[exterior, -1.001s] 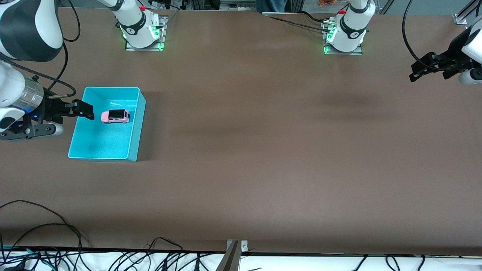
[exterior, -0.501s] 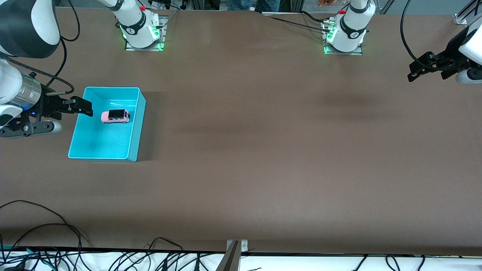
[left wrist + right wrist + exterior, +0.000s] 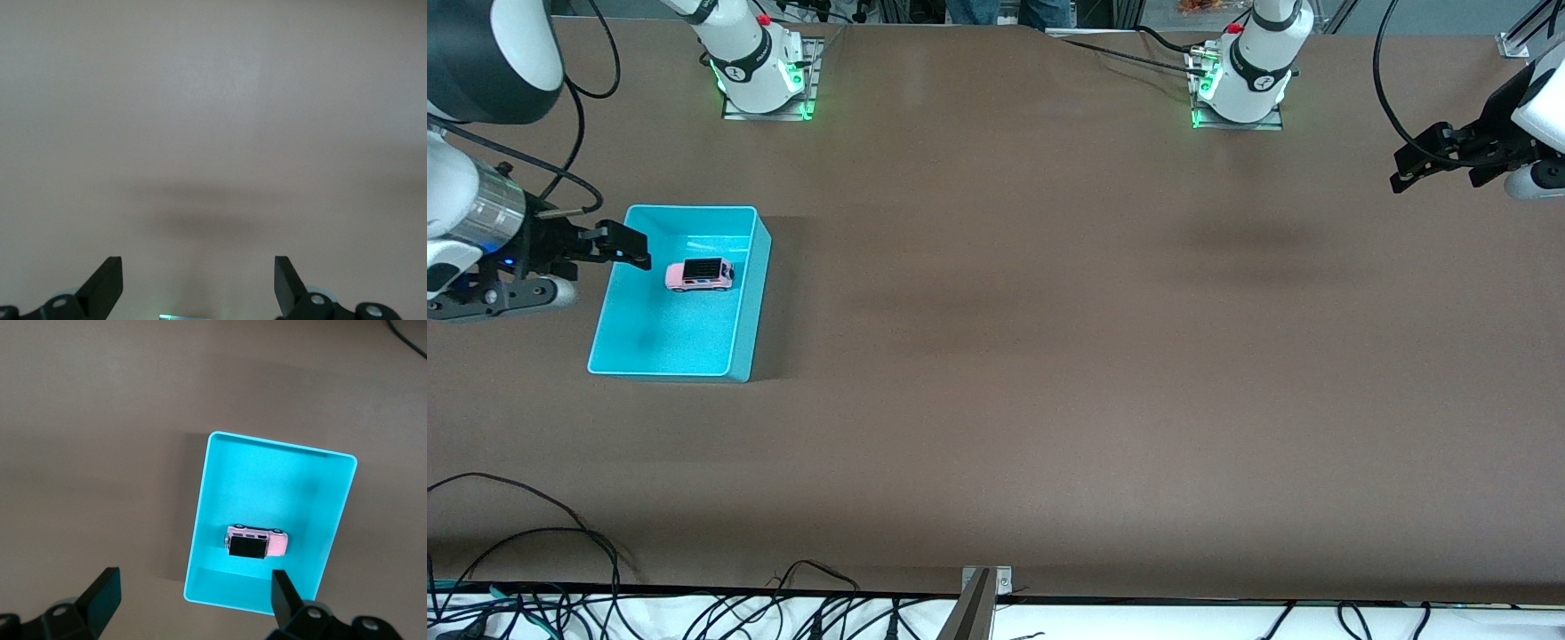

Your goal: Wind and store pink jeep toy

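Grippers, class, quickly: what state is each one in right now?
Left gripper: open, empty, over bare table.
Right gripper: open, empty, over the bin's edge; the jeep sits inside.

You have a turquoise bin (image 3: 680,338) sitting on the brown table (image 3: 1049,356), toward the right arm's end. Nearer the front camera than the bin, loose black cables (image 3: 534,569) trail along the table's edge, and a small metal bracket (image 3: 985,582) sits mid-edge.
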Available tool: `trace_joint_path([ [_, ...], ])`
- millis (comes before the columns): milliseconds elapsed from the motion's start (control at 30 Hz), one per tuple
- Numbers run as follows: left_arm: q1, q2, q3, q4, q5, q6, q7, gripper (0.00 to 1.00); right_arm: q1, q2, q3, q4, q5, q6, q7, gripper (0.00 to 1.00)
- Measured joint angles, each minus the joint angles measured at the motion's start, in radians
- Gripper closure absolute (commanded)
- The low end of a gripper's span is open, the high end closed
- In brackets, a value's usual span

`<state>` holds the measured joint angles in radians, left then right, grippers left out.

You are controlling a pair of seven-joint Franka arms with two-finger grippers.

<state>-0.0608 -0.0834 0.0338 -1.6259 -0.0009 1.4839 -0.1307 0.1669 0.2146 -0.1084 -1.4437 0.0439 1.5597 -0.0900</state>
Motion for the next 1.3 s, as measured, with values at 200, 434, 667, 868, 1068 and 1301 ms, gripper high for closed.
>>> trace_joint_path([
  [200, 0.004, 0.000, 0.001, 0.000, 0.000, -0.002, 0.000, 0.00, -0.140, -0.047, 0.098, -0.051, -0.004, 0.008, 0.004, 0.00],
  [434, 0.000, 0.000, -0.001, 0.000, 0.000, -0.002, 0.000, 0.00, -0.214, -0.107, 0.158, -0.134, -0.004, 0.026, 0.037, 0.00],
  [667, -0.001, 0.000, -0.002, 0.000, 0.000, -0.002, 0.000, 0.00, -0.215, -0.116, 0.166, -0.151, -0.006, 0.034, 0.049, 0.00],
  [868, -0.001, 0.000, -0.002, 0.000, 0.000, -0.002, 0.000, 0.00, -0.215, -0.116, 0.169, -0.152, -0.008, 0.044, 0.049, 0.00],
  [1068, -0.001, 0.000, -0.002, 0.000, 0.000, -0.002, 0.000, 0.00, -0.215, -0.115, 0.171, -0.152, -0.008, 0.045, 0.049, 0.00],
  [1301, -0.001, 0.000, -0.001, 0.000, 0.000, -0.002, 0.000, 0.00, -0.216, -0.111, 0.171, -0.153, -0.010, 0.045, 0.049, 0.00],
])
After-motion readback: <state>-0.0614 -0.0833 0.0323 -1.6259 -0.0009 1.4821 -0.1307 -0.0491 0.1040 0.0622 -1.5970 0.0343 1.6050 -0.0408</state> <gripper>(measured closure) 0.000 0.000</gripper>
